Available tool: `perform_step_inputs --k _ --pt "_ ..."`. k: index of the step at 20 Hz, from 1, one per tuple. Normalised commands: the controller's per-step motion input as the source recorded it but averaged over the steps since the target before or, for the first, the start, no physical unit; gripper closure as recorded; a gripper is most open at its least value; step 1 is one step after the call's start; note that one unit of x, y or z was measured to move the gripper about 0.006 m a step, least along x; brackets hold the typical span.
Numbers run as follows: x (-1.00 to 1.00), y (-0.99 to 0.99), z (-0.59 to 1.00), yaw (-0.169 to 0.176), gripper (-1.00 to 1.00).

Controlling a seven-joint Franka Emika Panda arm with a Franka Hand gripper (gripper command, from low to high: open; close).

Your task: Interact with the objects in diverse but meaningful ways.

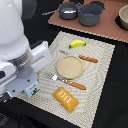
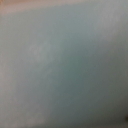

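The arm (image 1: 22, 55) hides its jaws; open or closed, I cannot tell. On the woven mat (image 1: 100, 70), the slab (image 1: 66, 98) lies at 6 o'clock from the round plate (image 1: 69, 66) and the banana (image 1: 77, 44) at 12; the carton (image 1: 33, 90) shows toward 8 o'clock.

A striped mat (image 1: 102, 55) is lying across the dark surface (image 1: 114, 102). At its middle a round tan plate (image 1: 69, 66) is sitting, with an orange-handled fork (image 1: 67, 81) and knife (image 1: 82, 57) lying on either side. A large grey pot (image 1: 91, 14) is standing on a brown board (image 1: 100, 29) at the far edge.
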Motion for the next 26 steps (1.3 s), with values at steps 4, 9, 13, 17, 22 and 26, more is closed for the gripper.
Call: perform_step_inputs --k 4,9,13,17,22,26 --pt "0.53 0.12 -0.03 0.01 1.0" --pt "0.49 -0.01 -0.08 0.0 1.0" --pt "0.4 -0.12 -0.03 0.0 -1.0" --pt "0.35 -0.11 0.22 0.0 -1.0" --pt "0.49 -0.04 0.83 0.0 -1.0" --pt "0.64 -0.25 1.0 -0.024 -1.0"
